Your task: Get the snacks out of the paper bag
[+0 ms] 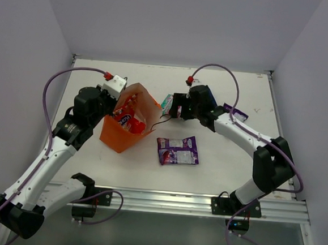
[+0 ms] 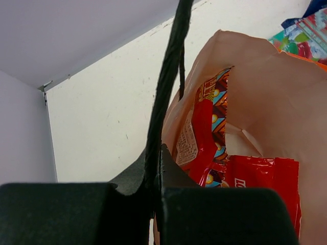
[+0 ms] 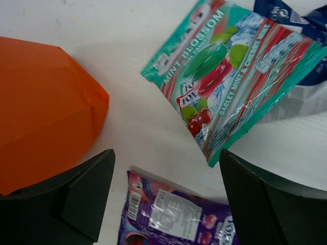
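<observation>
The orange paper bag (image 1: 120, 135) lies tilted on the table with its mouth facing up and back. My left gripper (image 1: 113, 93) is shut on its thin dark handle (image 2: 168, 76) at the bag's left rim. Two red-orange snack packets (image 2: 207, 127) lie inside against the pale lining, and they also show in the top view (image 1: 127, 119). My right gripper (image 1: 175, 111) is open and empty, hovering just right of the bag. A purple packet (image 1: 177, 150) and a teal-green packet (image 3: 230, 76) lie on the table below it. A blue-white packet (image 3: 301, 97) sits beside the teal one.
The bag's other handle (image 1: 161, 122) trails on the table toward the right gripper. White walls close the table at the back and both sides. A metal rail (image 1: 175, 200) runs along the near edge.
</observation>
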Available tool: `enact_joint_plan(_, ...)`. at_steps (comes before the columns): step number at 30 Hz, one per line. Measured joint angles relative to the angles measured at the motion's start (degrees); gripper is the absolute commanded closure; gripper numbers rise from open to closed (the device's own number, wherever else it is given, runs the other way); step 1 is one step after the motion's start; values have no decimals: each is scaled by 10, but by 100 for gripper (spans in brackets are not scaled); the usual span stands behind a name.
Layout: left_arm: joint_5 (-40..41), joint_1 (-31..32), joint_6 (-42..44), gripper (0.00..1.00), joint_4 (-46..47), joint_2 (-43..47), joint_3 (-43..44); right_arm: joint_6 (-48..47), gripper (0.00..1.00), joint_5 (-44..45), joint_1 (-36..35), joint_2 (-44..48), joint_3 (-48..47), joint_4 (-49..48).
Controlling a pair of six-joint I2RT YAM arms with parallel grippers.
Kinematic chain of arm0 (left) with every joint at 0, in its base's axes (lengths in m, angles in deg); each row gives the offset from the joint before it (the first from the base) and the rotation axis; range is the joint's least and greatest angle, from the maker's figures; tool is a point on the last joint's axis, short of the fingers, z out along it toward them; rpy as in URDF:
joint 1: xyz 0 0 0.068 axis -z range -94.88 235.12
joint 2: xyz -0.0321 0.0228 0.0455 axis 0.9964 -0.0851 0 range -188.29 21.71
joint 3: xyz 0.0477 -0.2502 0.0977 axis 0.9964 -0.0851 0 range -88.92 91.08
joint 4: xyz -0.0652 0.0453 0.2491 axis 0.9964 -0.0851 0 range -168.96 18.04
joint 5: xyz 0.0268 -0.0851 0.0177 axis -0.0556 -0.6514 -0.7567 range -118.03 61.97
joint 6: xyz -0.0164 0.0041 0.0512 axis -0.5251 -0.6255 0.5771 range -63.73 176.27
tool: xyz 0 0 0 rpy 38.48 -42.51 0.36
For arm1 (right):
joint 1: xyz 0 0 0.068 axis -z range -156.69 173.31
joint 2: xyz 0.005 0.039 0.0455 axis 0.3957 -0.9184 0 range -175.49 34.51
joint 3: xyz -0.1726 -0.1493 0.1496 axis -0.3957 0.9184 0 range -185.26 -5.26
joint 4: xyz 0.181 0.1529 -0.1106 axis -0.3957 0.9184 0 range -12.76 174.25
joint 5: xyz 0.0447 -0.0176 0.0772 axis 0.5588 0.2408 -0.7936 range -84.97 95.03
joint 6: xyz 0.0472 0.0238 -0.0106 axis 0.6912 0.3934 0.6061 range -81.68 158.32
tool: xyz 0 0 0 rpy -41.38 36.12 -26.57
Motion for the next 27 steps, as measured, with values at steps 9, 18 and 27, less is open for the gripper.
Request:
enact_joint_plan(9, -10, 0, 0, 100, 1, -1, 0, -67, 10, 75, -20, 93, -169, 183)
enact_joint_plan(18, -17, 0, 0, 100, 1, -1, 0, -163, 12, -25, -168, 101, -311, 171)
enact_joint_plan(27, -33, 0, -2, 100, 3, -1, 0, -11, 9, -20, -181, -62, -313, 164)
